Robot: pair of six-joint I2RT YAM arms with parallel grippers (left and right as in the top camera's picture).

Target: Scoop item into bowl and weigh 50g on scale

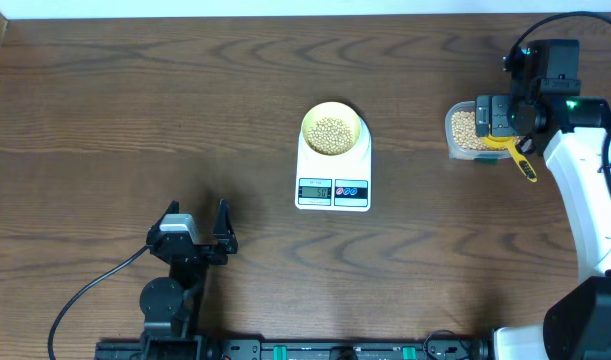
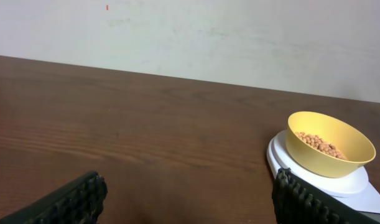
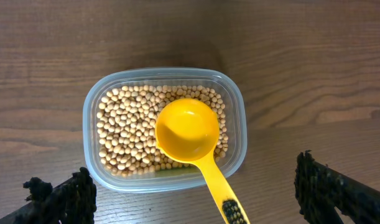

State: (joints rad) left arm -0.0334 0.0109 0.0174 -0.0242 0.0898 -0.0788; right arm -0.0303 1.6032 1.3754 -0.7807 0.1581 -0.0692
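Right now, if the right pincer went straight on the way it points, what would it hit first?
Probably the yellow scoop, lying on the beans in the clear tub below it; depth is unclear.

The left arm (image 1: pixel 175 275) is black but for a silver-grey block at its gripper, with blocky joints and a thin black cable (image 1: pixel 85 295) curling from that end. The right arm (image 1: pixel 585 190) has smooth white links, black joints and a small green light (image 1: pixel 572 103). Both end in ribbed black fingers (image 2: pixel 78 199).
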